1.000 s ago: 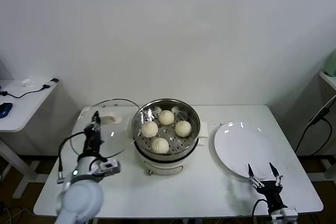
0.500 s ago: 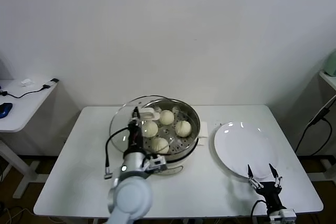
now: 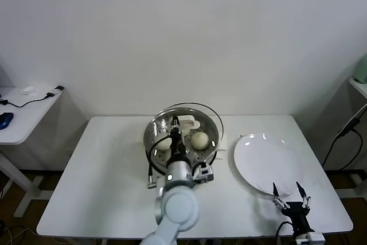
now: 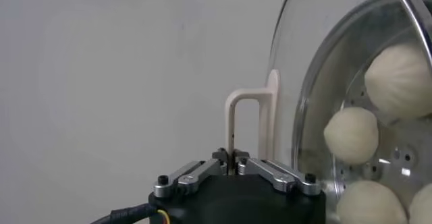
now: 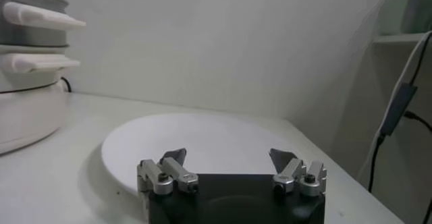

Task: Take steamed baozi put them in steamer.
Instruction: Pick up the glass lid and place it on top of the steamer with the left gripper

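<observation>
Since the earlier frames, the left arm had swung from the table's left side to its middle, carrying the glass lid point(image 3: 192, 120) with it, so that the lid now hung over the steamer rather than out to its left. The right arm had stayed put.

The white table point(image 3: 103, 187) carried everything. On it, near the middle and toward the back edge, stood the steamer point(image 3: 212, 142), a shiny steel pot on a cream-white base. To its right, toward the table's right edge, lay the flat white plate point(image 3: 264, 162), bare. The lid sat tilted above the steamer's rim; whether it touched the rim could not be told. Its white loop handle point(image 4: 244, 121) stood between the left gripper's fingers.

The left gripper point(image 4: 233, 159) was over the steamer, clamped tight on that handle. The right gripper point(image 3: 290, 194) waited near the table's front right corner, just in front of the plate, its jaws spread wide and holding nothing.

The steamed baozi point(image 4: 351, 135) lay inside the steamer on its perforated tray. The left wrist view showed four of them through the glass. From the head view only three could be made out, the arm covering the rest.
</observation>
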`<control>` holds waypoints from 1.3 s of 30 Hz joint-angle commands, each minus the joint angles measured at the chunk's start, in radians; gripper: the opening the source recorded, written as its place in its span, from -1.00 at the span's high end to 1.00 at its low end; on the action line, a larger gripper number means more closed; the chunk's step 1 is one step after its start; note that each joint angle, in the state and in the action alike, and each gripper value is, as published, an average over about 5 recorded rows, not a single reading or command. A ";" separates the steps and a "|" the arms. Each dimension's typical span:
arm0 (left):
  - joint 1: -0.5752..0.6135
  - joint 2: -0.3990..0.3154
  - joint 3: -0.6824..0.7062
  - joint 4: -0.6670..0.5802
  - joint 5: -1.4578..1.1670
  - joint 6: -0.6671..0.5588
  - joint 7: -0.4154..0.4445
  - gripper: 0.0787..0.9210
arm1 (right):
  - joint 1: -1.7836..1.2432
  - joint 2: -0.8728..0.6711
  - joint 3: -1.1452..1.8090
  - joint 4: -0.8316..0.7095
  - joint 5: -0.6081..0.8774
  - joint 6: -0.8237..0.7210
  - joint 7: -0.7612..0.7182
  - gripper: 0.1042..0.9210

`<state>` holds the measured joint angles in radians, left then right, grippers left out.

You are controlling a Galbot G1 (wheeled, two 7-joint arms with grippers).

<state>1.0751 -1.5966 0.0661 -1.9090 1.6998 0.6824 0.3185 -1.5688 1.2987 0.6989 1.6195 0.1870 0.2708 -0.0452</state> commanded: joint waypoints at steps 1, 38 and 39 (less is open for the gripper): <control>-0.031 -0.061 0.016 0.121 0.046 0.008 -0.011 0.86 | -0.002 0.002 0.000 -0.010 -0.002 0.009 0.003 -0.76; -0.027 -0.061 -0.034 0.184 0.014 0.003 -0.104 0.86 | -0.005 -0.001 -0.003 -0.031 -0.011 0.060 -0.002 -0.76; -0.024 -0.061 -0.032 0.180 0.011 0.002 -0.104 0.86 | -0.004 0.000 -0.003 -0.031 -0.011 0.060 -0.002 -0.76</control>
<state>1.0429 -1.6092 0.0317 -1.7260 1.7189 0.6863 0.2259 -1.5736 1.2982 0.6978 1.5896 0.1772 0.3250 -0.0433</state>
